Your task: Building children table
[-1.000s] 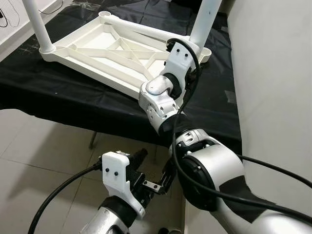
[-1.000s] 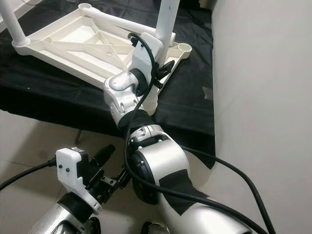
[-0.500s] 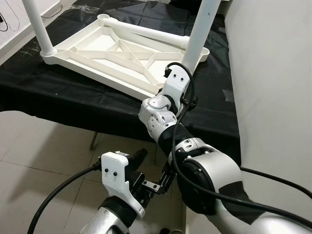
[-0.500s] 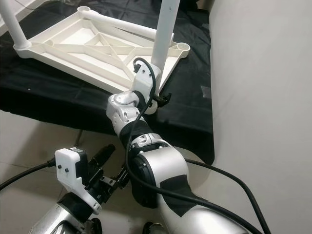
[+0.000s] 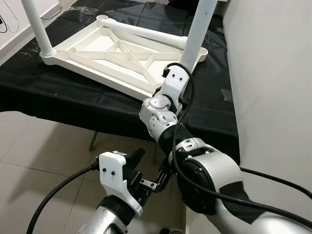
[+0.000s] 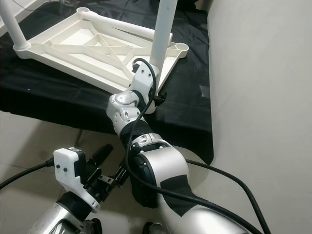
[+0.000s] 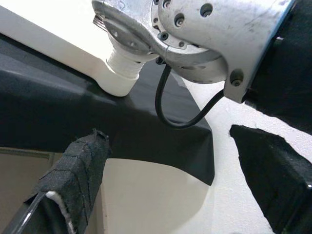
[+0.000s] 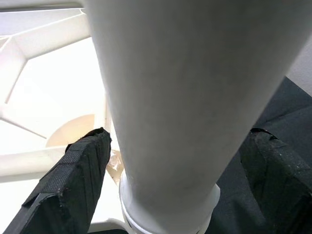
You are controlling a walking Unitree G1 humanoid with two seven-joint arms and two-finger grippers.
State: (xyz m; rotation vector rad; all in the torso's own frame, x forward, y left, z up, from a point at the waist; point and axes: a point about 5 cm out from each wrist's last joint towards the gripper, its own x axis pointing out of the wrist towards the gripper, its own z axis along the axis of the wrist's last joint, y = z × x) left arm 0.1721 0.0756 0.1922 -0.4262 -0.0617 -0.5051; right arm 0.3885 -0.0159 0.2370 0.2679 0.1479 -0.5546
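Observation:
A white children's table top (image 5: 112, 53) lies upside down on a black-covered table (image 5: 58, 97). One white leg (image 5: 197, 34) stands upright in the near right corner socket. A second leg (image 5: 36, 24) stands at the left corner, and a third (image 5: 146, 33) lies across the far side. My right gripper (image 8: 178, 134) is open at the base of the near right leg, with one black finger (image 8: 73, 180) on each side of it. My left gripper (image 5: 148, 168) hangs low in front of the table edge, open and holding nothing.
A pale wall or panel (image 5: 273, 73) runs close along the right side. The black cloth's front edge overhangs a tiled floor (image 5: 39, 161). My right arm's cable (image 5: 185, 136) loops in front of the table edge.
My right wrist has slid down the near right leg from partway up to its base. The left gripper has barely moved.

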